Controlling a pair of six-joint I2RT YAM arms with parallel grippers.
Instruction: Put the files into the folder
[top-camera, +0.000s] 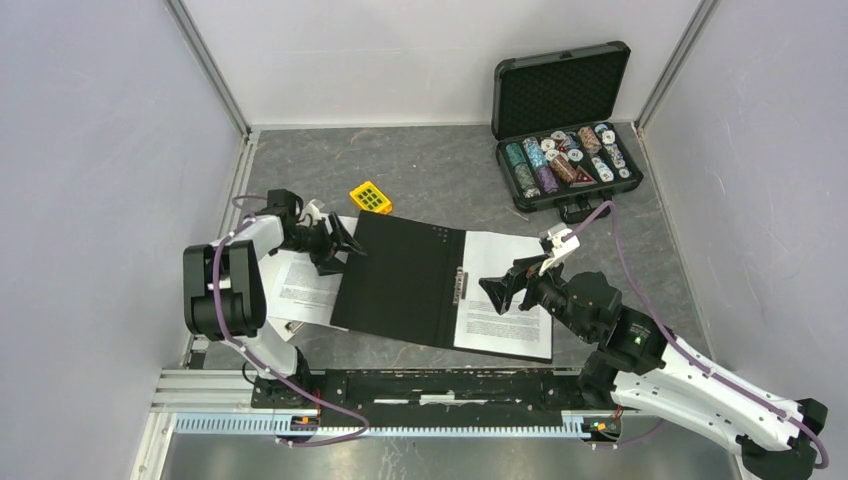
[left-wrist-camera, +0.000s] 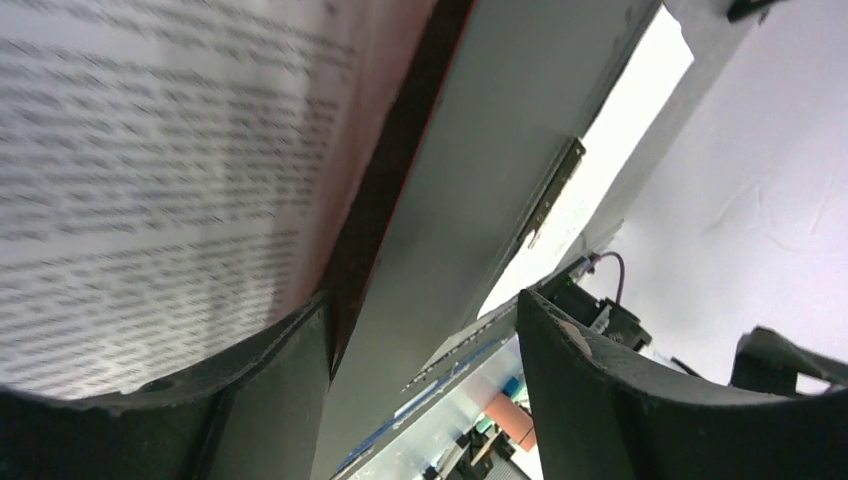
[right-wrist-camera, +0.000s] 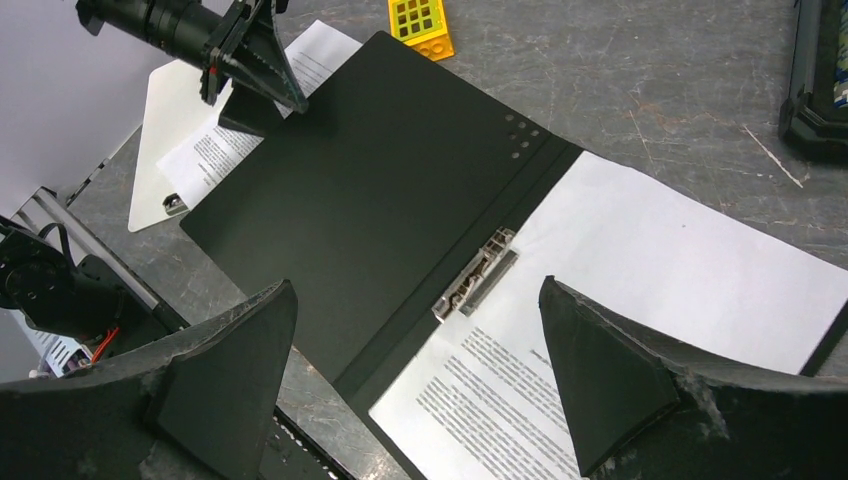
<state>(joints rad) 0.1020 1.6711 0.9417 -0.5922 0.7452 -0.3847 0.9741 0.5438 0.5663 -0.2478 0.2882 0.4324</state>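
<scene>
The folder (top-camera: 400, 280) lies open, black inside up, with its metal clip (top-camera: 461, 285) at the spine. One printed file (top-camera: 510, 300) rests on its right half. A second file (top-camera: 300, 285) lies left of the folder on a white clipboard. My left gripper (top-camera: 350, 248) is at the left cover's outer edge. In the left wrist view the left gripper (left-wrist-camera: 425, 300) is open, and the cover's red-backed edge (left-wrist-camera: 390, 170) runs between the jaws next to the left finger (left-wrist-camera: 270, 390). My right gripper (right-wrist-camera: 415, 283) hovers open over the clip (right-wrist-camera: 475, 280) and file (right-wrist-camera: 640, 290), holding nothing.
An open black case of poker chips (top-camera: 565, 125) stands at the back right. A yellow block (top-camera: 370, 197) lies just behind the folder. The white clipboard (right-wrist-camera: 170, 130) pokes out left of the folder. Grey walls close in both sides.
</scene>
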